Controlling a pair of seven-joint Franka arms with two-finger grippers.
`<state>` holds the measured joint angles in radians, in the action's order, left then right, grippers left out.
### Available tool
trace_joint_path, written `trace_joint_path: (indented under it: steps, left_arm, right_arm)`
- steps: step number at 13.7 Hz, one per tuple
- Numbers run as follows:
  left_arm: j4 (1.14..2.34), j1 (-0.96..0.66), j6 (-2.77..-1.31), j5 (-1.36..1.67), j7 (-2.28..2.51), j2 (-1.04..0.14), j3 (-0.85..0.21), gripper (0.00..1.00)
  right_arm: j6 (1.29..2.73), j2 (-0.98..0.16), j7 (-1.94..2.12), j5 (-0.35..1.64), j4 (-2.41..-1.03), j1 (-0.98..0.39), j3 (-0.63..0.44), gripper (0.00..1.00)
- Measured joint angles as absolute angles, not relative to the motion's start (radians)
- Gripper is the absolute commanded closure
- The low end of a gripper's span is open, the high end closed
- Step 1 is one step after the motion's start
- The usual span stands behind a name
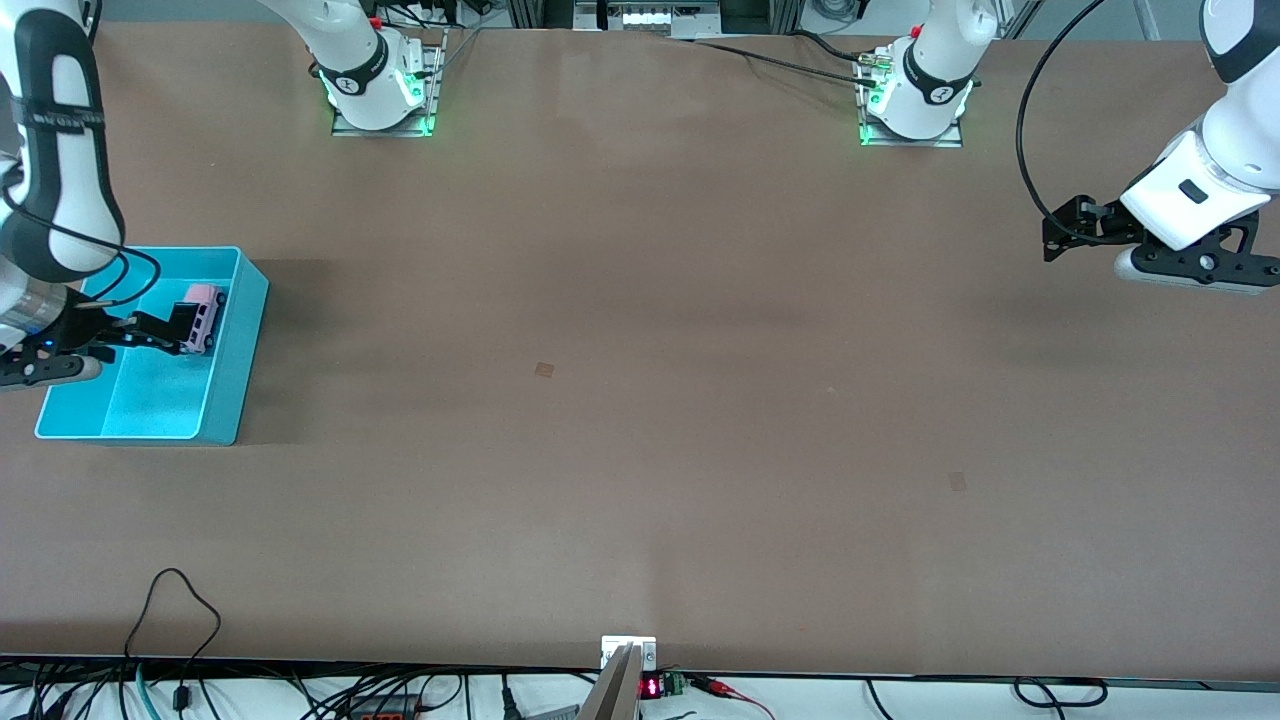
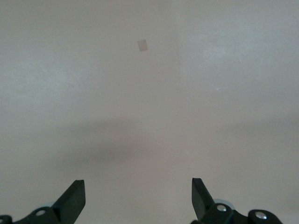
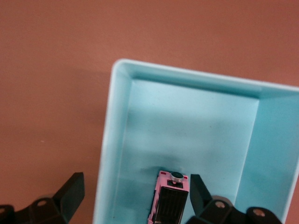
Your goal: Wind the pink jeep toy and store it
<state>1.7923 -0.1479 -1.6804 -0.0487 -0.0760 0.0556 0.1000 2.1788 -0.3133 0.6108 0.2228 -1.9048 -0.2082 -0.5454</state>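
Table [image 1: 640,400] of plain brown, seen from a high camera, with a turquoise bin [image 1: 225,390] standing at the right arm's end. Inside the bin, close to the wall that faces the middle of the table, is the pink jeep toy [image 1: 203,317], a small boxy car with dark wheels. In the right wrist view the pink jeep toy [image 3: 169,201] shows its black roof panel and a round spare wheel at one end, with the bin's pale floor around it and the bin [image 3: 111,140] rim beside it.

The right gripper [image 1: 178,330] is over the bin. Its fingers [image 3: 70,196] are spread wide, and they are not clamped on the toy. Whether either finger touches the toy cannot be told.

The left gripper [image 1: 1050,235] waits over bare table at the left arm's end, well apart from the bin. Its fingers [image 2: 74,198] are also spread apart, holding nothing
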Motion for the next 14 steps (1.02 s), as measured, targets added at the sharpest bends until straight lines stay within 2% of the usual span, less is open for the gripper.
trace_joint_path:
  steps: [3, 8, 12, 14]
  left_arm:
    - [1.792, -0.148, -1.68, -0.049, -0.076, 0.056, 0.1, 0.0]
    - [1.792, -0.148, -1.678, -0.049, -0.076, 0.056, 0.1, 0.0]
    - [1.792, -0.149, -1.677, -0.049, -0.076, 0.056, 0.1, 0.0]
    - [1.792, -0.149, -1.677, -0.049, -0.076, 0.056, 0.1, 0.0]
  right_arm:
    - [2.052, -0.303, 0.611, 0.223, -1.795, -0.237, -0.545, 0.0]
    - [2.019, -0.277, 0.611, 0.231, -1.718, -0.27, -0.534, 0.0]
    - [1.941, -0.189, 0.506, 0.231, -1.716, -0.266, -0.471, 0.0]
    - [1.909, -0.145, 0.412, 0.209, -1.715, -0.21, -0.375, 0.0]
